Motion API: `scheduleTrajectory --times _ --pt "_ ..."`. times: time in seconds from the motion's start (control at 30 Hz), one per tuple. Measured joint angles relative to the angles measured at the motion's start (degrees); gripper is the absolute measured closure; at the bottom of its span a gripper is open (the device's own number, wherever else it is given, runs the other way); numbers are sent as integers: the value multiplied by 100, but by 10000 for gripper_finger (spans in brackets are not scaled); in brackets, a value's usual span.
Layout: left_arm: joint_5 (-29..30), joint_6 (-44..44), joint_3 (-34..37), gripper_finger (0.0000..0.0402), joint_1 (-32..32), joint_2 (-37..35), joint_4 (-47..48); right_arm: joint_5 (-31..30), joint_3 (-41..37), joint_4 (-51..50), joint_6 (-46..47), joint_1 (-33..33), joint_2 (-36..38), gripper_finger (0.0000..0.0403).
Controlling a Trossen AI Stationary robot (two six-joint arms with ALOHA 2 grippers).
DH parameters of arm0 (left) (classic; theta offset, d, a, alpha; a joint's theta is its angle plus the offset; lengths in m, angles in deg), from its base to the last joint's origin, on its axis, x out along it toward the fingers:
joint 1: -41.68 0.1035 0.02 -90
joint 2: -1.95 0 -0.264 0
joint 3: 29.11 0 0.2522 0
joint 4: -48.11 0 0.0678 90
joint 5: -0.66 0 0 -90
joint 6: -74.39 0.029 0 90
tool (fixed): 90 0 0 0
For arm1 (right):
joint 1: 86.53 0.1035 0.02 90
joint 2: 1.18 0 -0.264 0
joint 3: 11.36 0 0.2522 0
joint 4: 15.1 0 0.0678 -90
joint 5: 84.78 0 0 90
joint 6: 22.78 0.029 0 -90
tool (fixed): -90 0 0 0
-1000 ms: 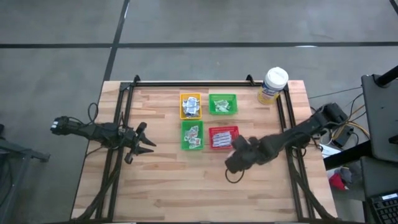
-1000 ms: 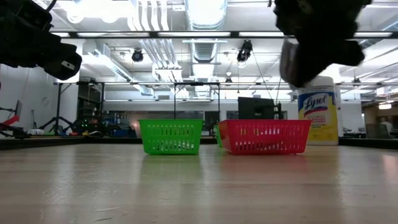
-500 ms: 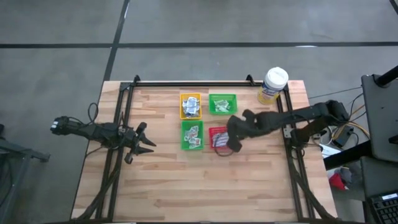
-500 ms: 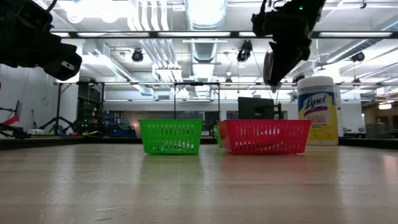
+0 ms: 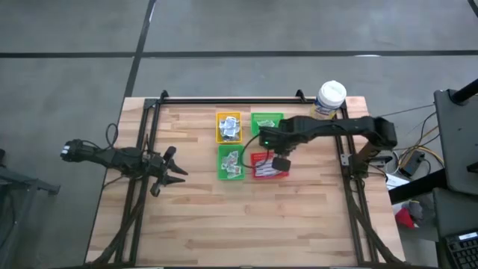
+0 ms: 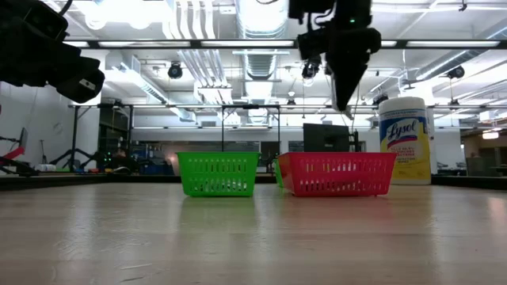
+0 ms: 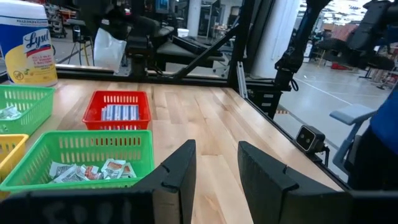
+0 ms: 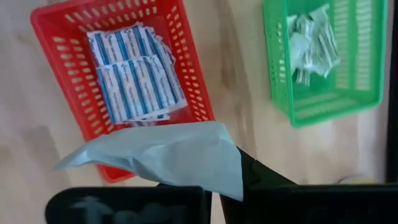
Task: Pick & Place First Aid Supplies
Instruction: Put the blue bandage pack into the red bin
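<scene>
The right gripper is pinched tight on a pale blue-grey packet, a limp sheet that droops out sideways from between the jaws, so it's clearly gripped by one edge only. In the overhead shot it sits near the middle of the frame, hovering around the gap between the red tray and the upper green tray. My guess is it's held up high so it clears the tray walls while the arm lines up a drop.

In the wrist shot the packet hangs right below the camera, with the red tray and its blue-and-white pads at upper left and the green tray with crumpled sachets at upper right. So the packet is over the red tray's near rim, not inside anything yet.

The left gripper idles at the desk's left edge, jaws partly apart, nothing in them.
</scene>
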Motion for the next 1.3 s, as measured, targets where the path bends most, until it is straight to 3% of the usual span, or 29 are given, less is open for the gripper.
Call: scheduleTrajectory --times 0.2,0.33,0.97,1.2,1.3 --pt "0 0 0 287 -2 0 0 44 692 -474 -698 -72 -700 394" --pt "0 -10 0 287 0 0 0 398 926 -616 -1092 -115 -1057 394" --pt "-2 -84 0 287 0 2 0 1037 884 -558 -1558 -400 -2001 394" --pt "-2 -103 0 287 0 2 -2 1092 884 -572 -1552 -398 -1945 394" --pt "-2 -103 0 287 0 2 -2 1529 884 -573 -1598 -400 -1868 394"
